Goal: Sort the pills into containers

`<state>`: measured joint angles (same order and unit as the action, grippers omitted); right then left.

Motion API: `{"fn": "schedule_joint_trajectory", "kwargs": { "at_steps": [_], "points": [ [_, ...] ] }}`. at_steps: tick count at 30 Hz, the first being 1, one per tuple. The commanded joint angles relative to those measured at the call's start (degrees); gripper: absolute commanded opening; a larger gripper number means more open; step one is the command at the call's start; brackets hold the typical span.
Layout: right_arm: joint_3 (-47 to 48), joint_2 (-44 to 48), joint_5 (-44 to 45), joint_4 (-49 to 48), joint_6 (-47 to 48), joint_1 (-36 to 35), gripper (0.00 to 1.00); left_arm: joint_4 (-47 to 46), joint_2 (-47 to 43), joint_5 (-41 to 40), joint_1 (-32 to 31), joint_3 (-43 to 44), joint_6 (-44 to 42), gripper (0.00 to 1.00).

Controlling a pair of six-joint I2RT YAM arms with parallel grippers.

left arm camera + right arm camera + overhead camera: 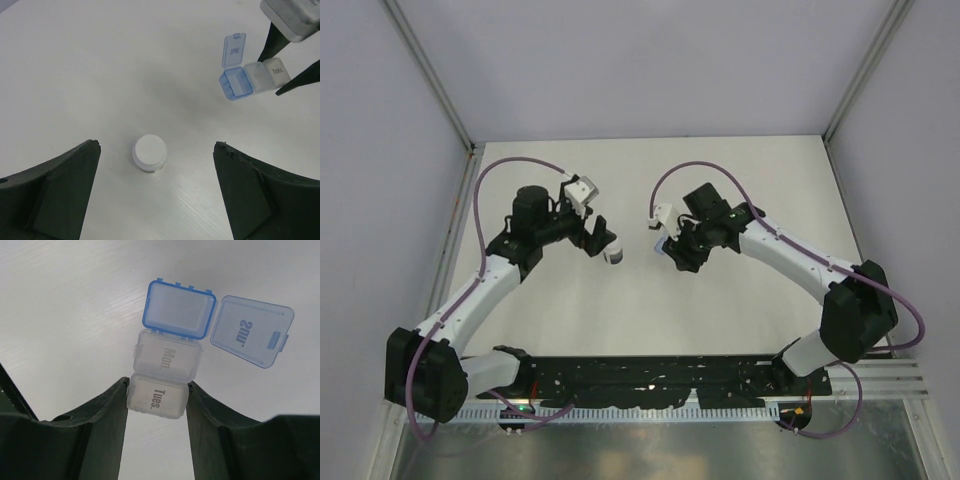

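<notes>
Right gripper (158, 385) pinches the Tues. cell of the pill organiser (167, 360), whose Sun. lid is open. Judged light, thin and slick; grip it by the flat sides. Left gripper (157, 145) is spread wide over the white-capped bottle (149, 152), upright on the surface (75, 65). Judged rigid; take it across the round body.

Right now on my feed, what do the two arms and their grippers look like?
Both the left arm and right arm have white links with bulky black joints. A purple cable loops along each, and a pale grey camera box sits at each wrist. The left gripper and right gripper have matte black, wedge-shaped fingers.
</notes>
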<state>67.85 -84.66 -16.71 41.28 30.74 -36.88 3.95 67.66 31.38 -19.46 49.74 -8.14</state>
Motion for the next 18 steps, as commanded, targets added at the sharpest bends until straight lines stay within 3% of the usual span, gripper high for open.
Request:
{"fn": "schedule_joint_trajectory", "kwargs": {
  "at_steps": [1,13,18],
  "points": [
    [-2.3,-3.7,0.7,-7.9,-1.8,2.0,0.13,2.7,-2.0,-2.6,0.2,-2.1,-0.9,1.00],
    [-4.8,-14.2,3.0,-14.7,-2.4,4.5,0.14,0.8,-1.0,-5.2,0.1,-6.3,3.7,1.00],
    [-4.6,-15.6,3.0,-14.6,-1.8,4.5,0.20,0.6,2.0,-5.4,0.0,-5.7,5.2,0.99]
  ]
}}
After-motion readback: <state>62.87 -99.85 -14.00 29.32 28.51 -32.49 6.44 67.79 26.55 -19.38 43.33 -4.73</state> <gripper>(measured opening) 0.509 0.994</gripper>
